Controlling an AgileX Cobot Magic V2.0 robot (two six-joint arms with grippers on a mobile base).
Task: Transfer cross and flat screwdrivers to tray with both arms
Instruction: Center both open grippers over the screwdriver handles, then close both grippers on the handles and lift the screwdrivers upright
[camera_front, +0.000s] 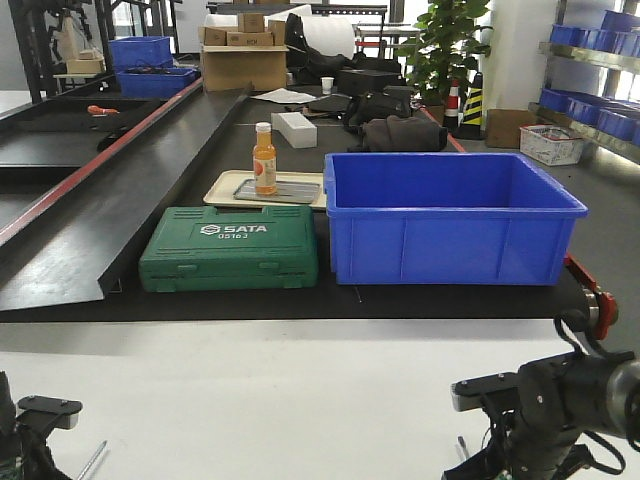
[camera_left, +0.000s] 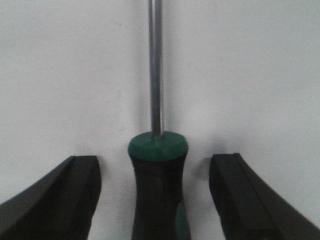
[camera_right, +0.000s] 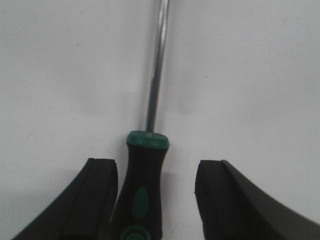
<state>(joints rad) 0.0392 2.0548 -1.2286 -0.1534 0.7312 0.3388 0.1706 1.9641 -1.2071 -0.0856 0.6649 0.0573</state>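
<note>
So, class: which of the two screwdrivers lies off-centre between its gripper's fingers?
The right-hand screwdriver, under the right gripper: its handle lies close beside the image-left finger, whereas the left-hand screwdriver sits about midway in the left gripper.

You've got a white worktop (camera_front: 250, 390) up front, then a black bench (camera_front: 150, 200) behind it w/ a green SATA case (camera_front: 230, 247) just beside a blue bin (camera_front: 450, 215). Further back: cardboard boxes (camera_front: 243, 55), potted plant (camera_front: 450, 40), striped cones (camera_front: 470, 100). Shelving w/ blue bins (camera_front: 600, 60) on the right. Lighting's bright, even.
</note>
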